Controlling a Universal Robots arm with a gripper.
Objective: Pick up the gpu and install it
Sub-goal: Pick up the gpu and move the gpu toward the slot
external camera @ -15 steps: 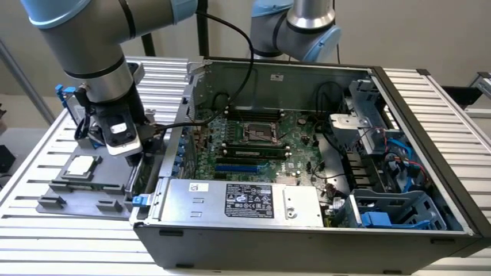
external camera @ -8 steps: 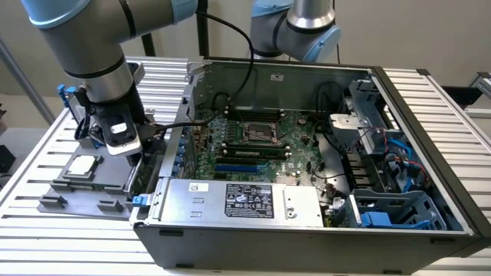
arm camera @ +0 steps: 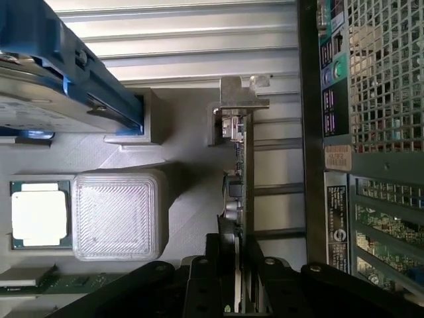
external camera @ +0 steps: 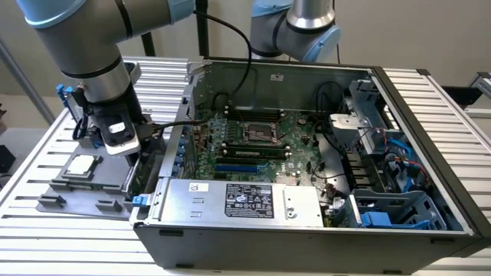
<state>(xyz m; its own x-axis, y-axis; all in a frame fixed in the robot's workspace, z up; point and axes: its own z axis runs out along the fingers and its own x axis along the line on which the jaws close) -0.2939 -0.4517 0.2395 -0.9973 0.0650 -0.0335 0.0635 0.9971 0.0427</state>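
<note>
One arm (external camera: 92, 63) points straight down at the exterior view's left of the open computer case (external camera: 307, 241), its hand (arm camera: 237, 265) pinched narrow on the gpu (arm camera: 240, 172), which stands on edge between the case wall and the grey parts holder (arm camera: 192, 199) carrying the CPU chip (arm camera: 40, 213).

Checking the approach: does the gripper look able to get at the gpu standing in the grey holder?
Likely yes: the gripper sits right over the gpu, at its upper edge, with nothing between them.
</note>
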